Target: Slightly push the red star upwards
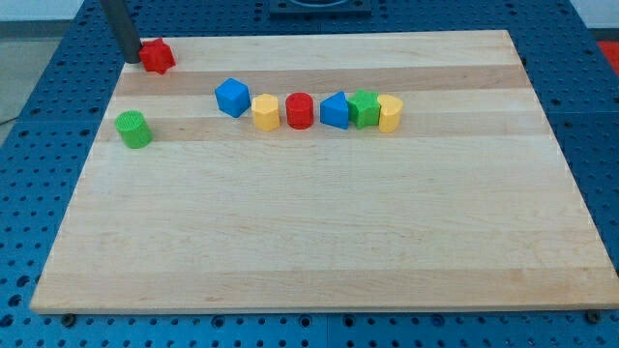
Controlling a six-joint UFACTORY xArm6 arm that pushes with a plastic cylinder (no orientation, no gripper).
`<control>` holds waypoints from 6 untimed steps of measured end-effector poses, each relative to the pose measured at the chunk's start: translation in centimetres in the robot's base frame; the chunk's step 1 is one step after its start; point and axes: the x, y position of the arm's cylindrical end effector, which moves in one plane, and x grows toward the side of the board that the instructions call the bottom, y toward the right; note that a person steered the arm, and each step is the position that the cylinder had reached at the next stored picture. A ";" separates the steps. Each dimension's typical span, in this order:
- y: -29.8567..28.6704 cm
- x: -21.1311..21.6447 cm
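The red star lies near the board's top left corner. My tip stands just to the star's left, touching or almost touching its left side. The dark rod rises from the tip toward the view's top. A green cylinder lies below the star, near the board's left edge.
A row of blocks runs across the upper middle of the wooden board: a blue cube, a yellow block, a red cylinder, a blue triangular block, a green block and a yellow block.
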 end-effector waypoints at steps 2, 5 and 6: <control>-0.7 6.7; 4.9 4.1; 4.8 2.2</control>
